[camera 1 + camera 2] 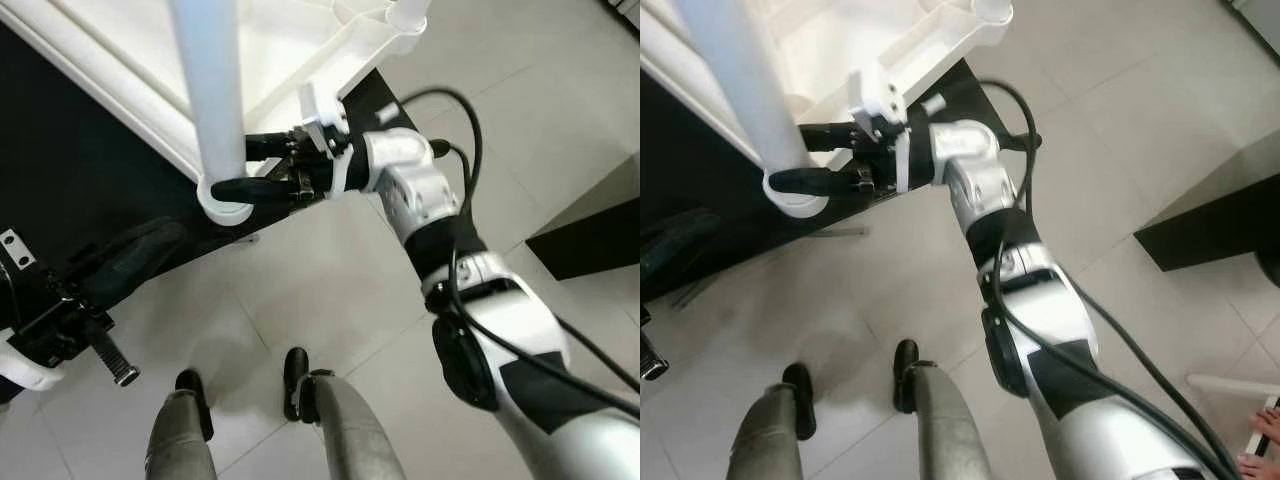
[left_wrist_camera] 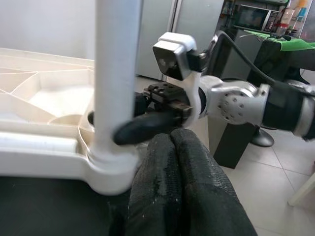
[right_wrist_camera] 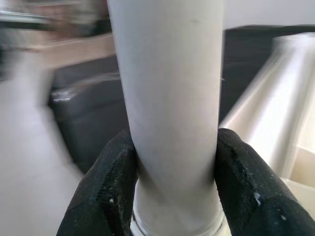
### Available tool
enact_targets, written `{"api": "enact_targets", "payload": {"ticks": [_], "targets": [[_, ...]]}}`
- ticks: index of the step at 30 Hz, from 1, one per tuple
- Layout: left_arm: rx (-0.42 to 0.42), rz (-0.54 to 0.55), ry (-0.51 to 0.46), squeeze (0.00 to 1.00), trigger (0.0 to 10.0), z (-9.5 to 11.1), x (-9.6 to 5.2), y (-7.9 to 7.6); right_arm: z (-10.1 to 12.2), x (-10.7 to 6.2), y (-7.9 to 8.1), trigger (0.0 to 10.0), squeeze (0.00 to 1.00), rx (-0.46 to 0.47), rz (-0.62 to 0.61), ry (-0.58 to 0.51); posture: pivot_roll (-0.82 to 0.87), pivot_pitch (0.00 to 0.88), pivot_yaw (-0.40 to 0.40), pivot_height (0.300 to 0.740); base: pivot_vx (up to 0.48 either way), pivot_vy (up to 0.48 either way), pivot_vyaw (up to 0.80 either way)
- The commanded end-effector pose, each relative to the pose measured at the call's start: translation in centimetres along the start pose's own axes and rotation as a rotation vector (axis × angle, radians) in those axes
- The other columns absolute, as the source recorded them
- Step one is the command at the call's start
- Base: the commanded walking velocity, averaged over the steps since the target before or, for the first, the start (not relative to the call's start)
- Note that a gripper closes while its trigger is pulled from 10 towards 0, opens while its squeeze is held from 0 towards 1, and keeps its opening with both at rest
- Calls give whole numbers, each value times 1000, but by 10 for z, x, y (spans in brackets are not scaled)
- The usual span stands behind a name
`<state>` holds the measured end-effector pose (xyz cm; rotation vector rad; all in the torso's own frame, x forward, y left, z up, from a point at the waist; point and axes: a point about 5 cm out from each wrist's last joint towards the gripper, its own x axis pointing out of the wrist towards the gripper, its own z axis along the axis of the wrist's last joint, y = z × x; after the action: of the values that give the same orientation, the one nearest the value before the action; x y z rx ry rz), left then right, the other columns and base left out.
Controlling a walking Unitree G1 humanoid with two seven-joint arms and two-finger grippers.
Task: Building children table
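Pale tiled floor (image 1: 330, 270), upturned white table (image 1: 120, 60), right claw (image 1: 250, 170) gripping leg (image 1: 212, 90)

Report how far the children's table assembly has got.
Done: one white leg stands in its corner socket on the upturned tabletop. In hand: the right gripper clamps that leg near its base; the left gripper rests closed nearby. Left: other legs can't be judged.

Right arm reaches forward, wrist bent left. Right gripper (image 1: 262, 168) fingers squeeze white table leg (image 1: 212, 90) from both sides. Left gripper (image 2: 183, 196) low at robot's left, fingers pressed together, looks like holding nothing.
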<state>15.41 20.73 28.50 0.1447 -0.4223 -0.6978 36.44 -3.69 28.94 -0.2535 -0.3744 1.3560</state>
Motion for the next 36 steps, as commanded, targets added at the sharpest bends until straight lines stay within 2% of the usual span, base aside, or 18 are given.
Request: {"api": "enact_targets", "payload": {"ticks": [1,2,3,4,5,7,13,14,15,16,19,20,24,27,28,29,31,36], "targets": [[-19,-34,25,0,10000,-3,1,-4,-49,-26,-1,0,0,81,-515,226,125,446,-179,740,0,0,0],[-19,-34,25,0,10000,-3,1,-4,-49,-26,-1,0,0,81,-515,226,125,446,-179,740,0,0,0],[-20,-36,24,0,10000,-3,1,-4,-63,-24,24,0,0,106,-586,264,129,448,-174,740,0,0,0],[-20,-36,24,0,10000,-3,1,-4,-63,-24,24,0,0,106,-586,264,129,448,-174,740,0,0,0],[-19,-37,22,0,10000,-3,1,-2,-72,-22,56,0,0,142,-651,280,122,440,-171,740,0,0,0],[-19,-37,18,0,10000,-3,2,-2,-75,-19,63,0,0,160,-643,279,121,437,-169,740,0,0,0],[-19,-41,10,0,10000,-4,4,-2,-70,-6,57,0,0,150,-679,258,125,422,-173,740,0,0,0],[-19,-42,9,0,10000,-5,4,-2,-66,-2,51,5961,0,127,-680,252,126,421,-173,740,0,0,0],[-19,-42,9,0,10000,-5,4,-2,-66,-2,51,5961,0,127,-680,252,126,421,-173,740,0,0,0],[-19,-43,9,0,10000,-5,4,-2,-62,2,48,10000,0,109,-693,253,128,421,-174,740,0,0,0],[-17,-42,7,0,10000,-5,4,-2,-55,2,42,10000,0,98,-695,242,130,420,-176,740,0,0,0],[-15,-41,8,0,10000,-5,4,-3,-50,1,36,10000,1000,102,-668,222,131,422,-178,740,0,0,0],[-15,-40,8,0,10000,-5,4,-3,-35,-1,27,10000,1000,86,-632,174,131,422,-178,740,0,0,0],[-16,-40,9,0,10000,-5,4,-3,-9,1,15,10000,937,46,-490,51,133,422,-183,740,0,0,0],[-17,-39,10,0,10000,-6,4,-3,5,1,12,10000,208,17,-362,-4,135,422,-185,740,0,0,0],[-18,-39,9,0,10000,-6,4,-4,16,-1,11,10000,0,-27,-250,-26,139,419,-187,740,0,0,0],[-18,-39,9,0,10000,-6,4,-4,16,-1,11,10000,0,-27,-250,-26,139,419,-187,740,0,0,0],[-17,-39,8,0,10000,-6,5,-5,28,-6,-1,10000,0,-122,-46,6,152,417,-191,740,0,0,0]]}}
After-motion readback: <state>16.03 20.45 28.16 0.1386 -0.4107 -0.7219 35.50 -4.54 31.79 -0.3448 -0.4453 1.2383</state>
